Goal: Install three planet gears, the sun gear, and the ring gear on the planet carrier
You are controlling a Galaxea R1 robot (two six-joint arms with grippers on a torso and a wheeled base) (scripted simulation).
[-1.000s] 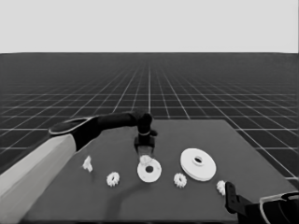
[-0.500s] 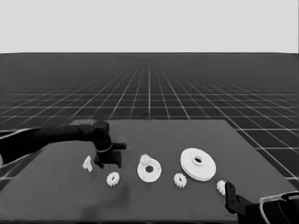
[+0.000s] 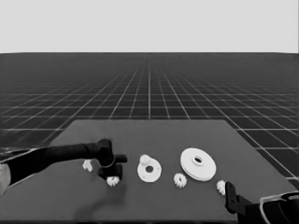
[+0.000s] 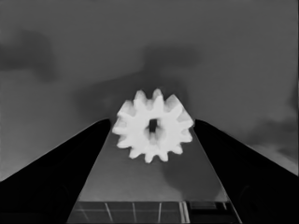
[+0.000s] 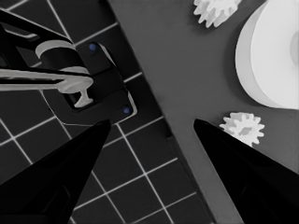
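Left end effector (image 3: 112, 176) is down over a gear (image 3: 112, 181) on the worktop (image 3: 154, 130), left of the smaller round part (image 3: 149, 171). Fingers spread, straddling the gear (image 4: 152, 125), apparently not yet touching. One gear (image 3: 145, 159) already sits on the smaller round part. Step: picking another gear. Next: pinch, lift, carry right. Right end effector (image 5: 149, 126) parked at the near right corner, spread.
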